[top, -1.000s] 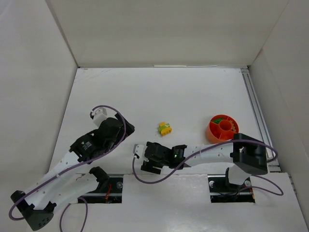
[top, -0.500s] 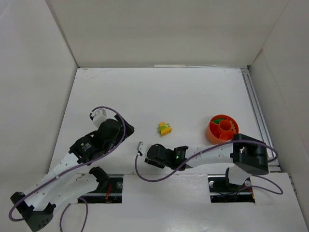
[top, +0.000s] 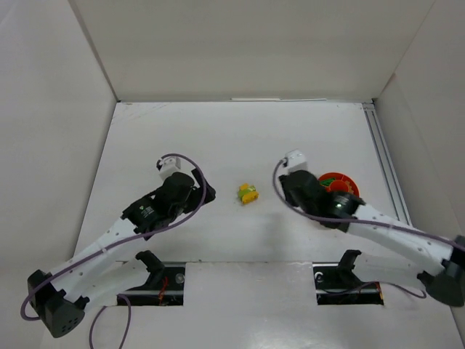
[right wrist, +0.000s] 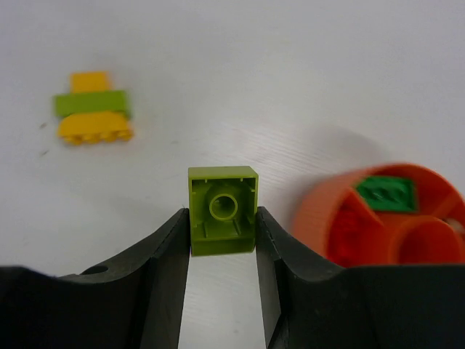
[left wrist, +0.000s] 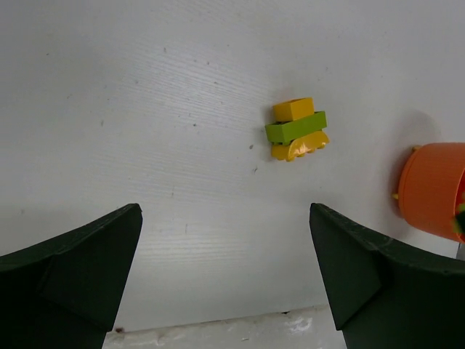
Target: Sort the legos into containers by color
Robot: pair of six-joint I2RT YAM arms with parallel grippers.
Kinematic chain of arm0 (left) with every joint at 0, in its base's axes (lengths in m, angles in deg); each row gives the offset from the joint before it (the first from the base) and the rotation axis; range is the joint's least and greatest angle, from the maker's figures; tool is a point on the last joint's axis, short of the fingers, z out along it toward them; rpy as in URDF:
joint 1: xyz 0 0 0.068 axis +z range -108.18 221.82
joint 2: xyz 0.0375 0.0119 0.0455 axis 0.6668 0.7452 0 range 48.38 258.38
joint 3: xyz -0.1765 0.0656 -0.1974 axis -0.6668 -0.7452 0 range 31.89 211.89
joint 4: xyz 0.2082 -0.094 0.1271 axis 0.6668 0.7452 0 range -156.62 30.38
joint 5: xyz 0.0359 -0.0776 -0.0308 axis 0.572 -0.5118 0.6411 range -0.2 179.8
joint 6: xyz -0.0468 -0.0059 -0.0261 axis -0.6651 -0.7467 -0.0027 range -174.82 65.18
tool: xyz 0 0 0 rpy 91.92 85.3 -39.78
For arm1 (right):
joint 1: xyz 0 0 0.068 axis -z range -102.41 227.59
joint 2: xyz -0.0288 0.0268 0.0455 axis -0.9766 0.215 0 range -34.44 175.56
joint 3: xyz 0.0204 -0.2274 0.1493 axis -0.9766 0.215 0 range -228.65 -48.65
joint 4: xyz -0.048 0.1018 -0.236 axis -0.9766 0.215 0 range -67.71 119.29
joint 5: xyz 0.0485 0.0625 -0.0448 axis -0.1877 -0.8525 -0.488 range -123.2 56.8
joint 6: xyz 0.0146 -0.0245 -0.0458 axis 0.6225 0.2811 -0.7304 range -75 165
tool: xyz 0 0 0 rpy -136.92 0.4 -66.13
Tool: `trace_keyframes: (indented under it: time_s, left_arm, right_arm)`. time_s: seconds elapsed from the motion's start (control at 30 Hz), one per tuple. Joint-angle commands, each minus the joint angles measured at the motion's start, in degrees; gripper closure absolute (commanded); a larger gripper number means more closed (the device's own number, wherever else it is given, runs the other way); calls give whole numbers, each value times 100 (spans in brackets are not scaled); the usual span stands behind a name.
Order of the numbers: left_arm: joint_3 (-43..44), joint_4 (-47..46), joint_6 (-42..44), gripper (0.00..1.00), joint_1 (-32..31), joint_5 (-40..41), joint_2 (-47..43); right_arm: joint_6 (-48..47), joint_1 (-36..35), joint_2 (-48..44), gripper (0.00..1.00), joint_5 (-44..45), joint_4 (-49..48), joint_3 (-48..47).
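left arm (top: 109, 236) reaches in from the near left corner over the white table (top: 218, 138). the left gripper (left wrist: 224, 218) is spread wide, 2 dark fingers (left wrist: 80, 262) at the bottom corners of its wrist view, with only bare table between them. it points toward the middle of the table and touches no brick.

middle: 1 small stack of bricks (top: 248, 193) lies on the table, well apart from both grippers. in the left wrist view it is a yellow piece, a lime green strip across it and a yellow studded piece below, all touching.

right of that, the right gripper (right wrist: 221, 234) is pinching 1 lime green square brick (right wrist: 222, 207) by 2 opposite sides, with its hollow underside facing the wrist camera. the brick looks lifted off the table and sits between the stack and the bowl in that view.

far right: round orange bowl (right wrist: 320, 218) stands on the table, partly hidden under the right arm (top: 378, 225) in the top view. inside are dividers and a round centre well. 1 dark green brick (right wrist: 385, 193) lies in an outer compartment. red pieces lie in the one beside it, too blurred to count.
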Motion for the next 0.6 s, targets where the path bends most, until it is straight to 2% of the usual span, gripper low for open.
trace_keyframes:
  time_s: [0.0, 0.03, 0.1, 0.13, 0.27, 0.43, 0.57]
  left_arm:
    - [-66, -784, 611, 1, 29, -277, 273]
    - [-14, -898, 612, 1, 29, -278, 361]
    - [56, -1021, 910, 1, 29, -347, 650]
    - [109, -1074, 980, 1, 29, -348, 748]
    - [355, -1521, 1455, 1, 29, -628, 1249]
    - [794, -1523, 1719, 1, 29, -629, 1969]
    - [1084, -1576, 1903, 1, 81, -699, 2426]
  right_arm:
    - [589, 908, -1342, 69, 209, 1022, 100]
    - [589, 1529, -1606, 69, 129, 1075, 178]
    - [432, 2165, -2222, 69, -108, 1146, 232]
    - [327, 2716, -2337, 69, -414, 1146, 232]
    - [106, 3694, -2111, 69, -820, 1312, 171]
    - [-104, 4146, -1232, 70, -962, 1323, -5]
    - [-158, 4321, -1125, 70, -1154, 1024, -5]
